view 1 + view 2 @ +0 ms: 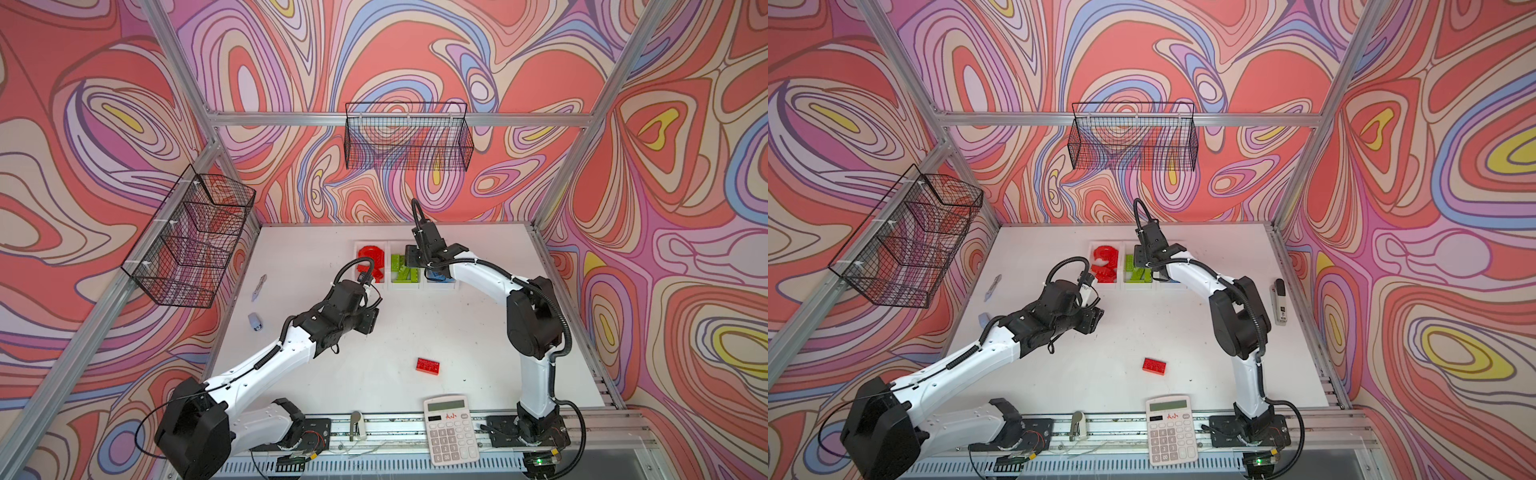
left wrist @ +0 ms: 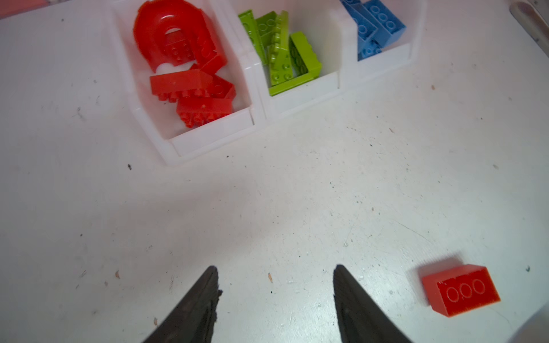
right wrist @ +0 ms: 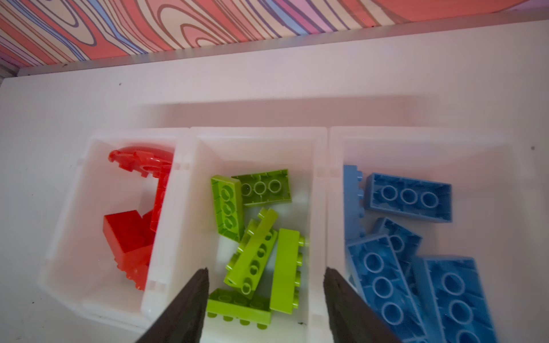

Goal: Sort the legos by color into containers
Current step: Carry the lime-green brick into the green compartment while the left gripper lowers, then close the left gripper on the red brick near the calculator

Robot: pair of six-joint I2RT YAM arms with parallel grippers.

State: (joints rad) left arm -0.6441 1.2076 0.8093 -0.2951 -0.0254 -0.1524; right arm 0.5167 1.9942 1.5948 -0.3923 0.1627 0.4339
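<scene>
Three white containers (image 3: 258, 132) stand joined in a row at the back of the table (image 1: 389, 249). One holds red legos (image 2: 190, 86) with an arch piece, the middle one lime green legos (image 3: 258, 246), the third blue legos (image 3: 407, 197). A single red lego (image 1: 428, 366) lies loose on the table toward the front, also in the left wrist view (image 2: 462, 289). My right gripper (image 3: 264, 270) hangs open over the green container, with nothing between its fingers. My left gripper (image 2: 274, 268) is open over bare table in front of the red container, the loose red lego off to one side of it.
A calculator (image 1: 451, 430) lies at the front edge. Black wire baskets hang on the back wall (image 1: 409, 137) and the left wall (image 1: 191, 241). Small grey items (image 1: 258, 286) lie at the table's left, and a black-and-white device (image 1: 1280, 301) lies at its right edge.
</scene>
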